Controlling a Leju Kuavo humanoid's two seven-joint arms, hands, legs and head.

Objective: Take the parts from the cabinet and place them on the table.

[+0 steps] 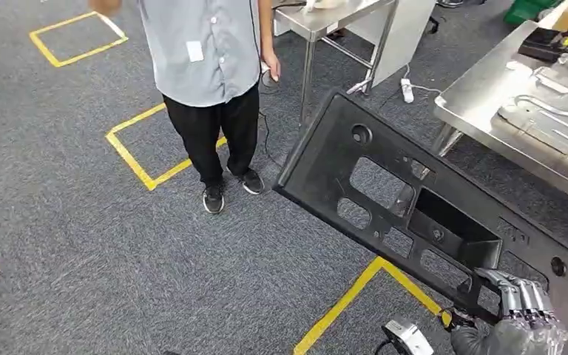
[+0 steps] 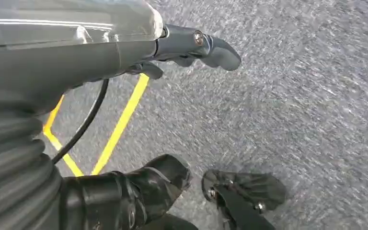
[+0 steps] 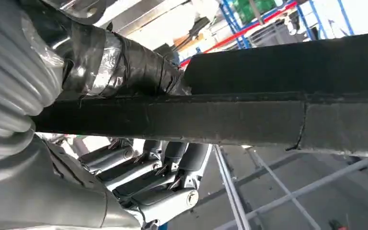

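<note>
One black panel (image 1: 414, 200) fills the right half of the head view, held up off the grey carpet (image 1: 81, 222) by the right hand (image 1: 521, 307), whose fingers curl over its near lower edge. Its long axis runs diagonally, from the far upper corner near the person (image 1: 211, 89) down toward the robot's right side. Its cut-outs face upward. The steel worktop (image 1: 481, 89) lies just beyond the panel's upper right edge, with pale flat parts (image 1: 555, 118) already on it; a second steel table (image 1: 340, 18) stands behind the person. Open carpet with yellow tape squares (image 1: 137, 159) spreads to the left. From the left wrist, the left hand (image 2: 191, 48) hangs over bare carpet and a yellow line (image 2: 120, 124), fingers apart and holding nothing. From the right wrist, the panel's edge (image 3: 220, 117) crosses the picture as a long dark bar, clamped between the taped thumb (image 3: 120, 62) on one face and the fingers (image 3: 163, 163) on the other.
</note>
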